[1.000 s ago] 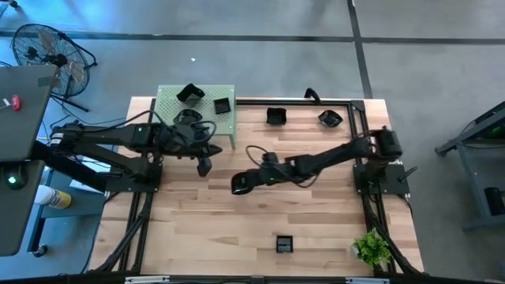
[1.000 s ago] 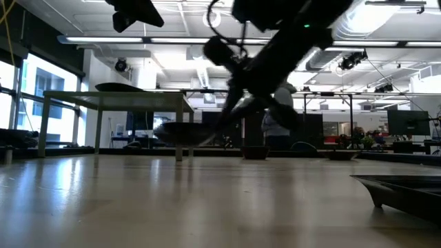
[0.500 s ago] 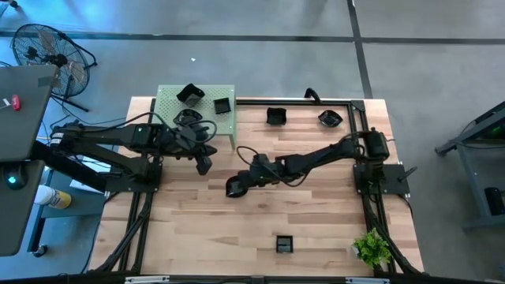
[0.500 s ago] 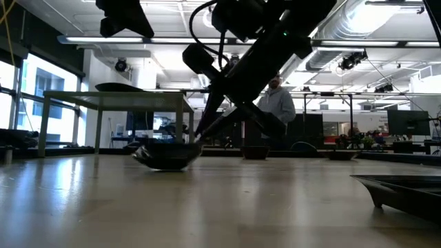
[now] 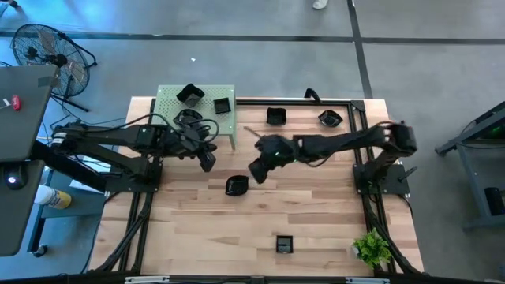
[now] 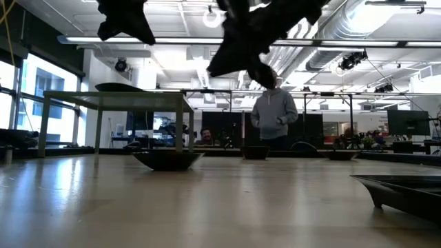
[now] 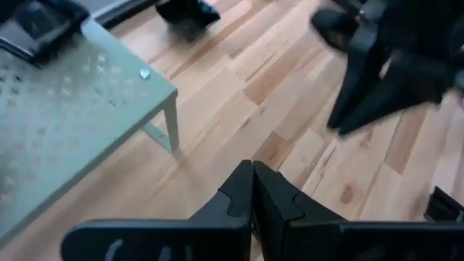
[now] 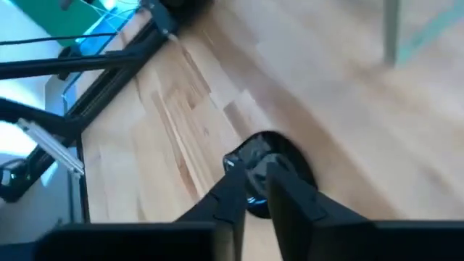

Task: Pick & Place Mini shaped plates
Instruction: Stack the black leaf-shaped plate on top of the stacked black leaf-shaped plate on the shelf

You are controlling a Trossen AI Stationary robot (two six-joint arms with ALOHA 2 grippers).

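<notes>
Right fingers, pressed almost together and holding nothing, hang above the bench, just right of a round plate lying free at mid-bench. Left fingers, pressed together, hover near the green stand, which carries three plates. Further plates lie far and near.

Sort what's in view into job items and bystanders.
Job: mini shaped plates: one just set down mid-table, one near the front edge, two at the back, three on the green stand; right gripper.
Bystanders: plant, fan, person.
</notes>
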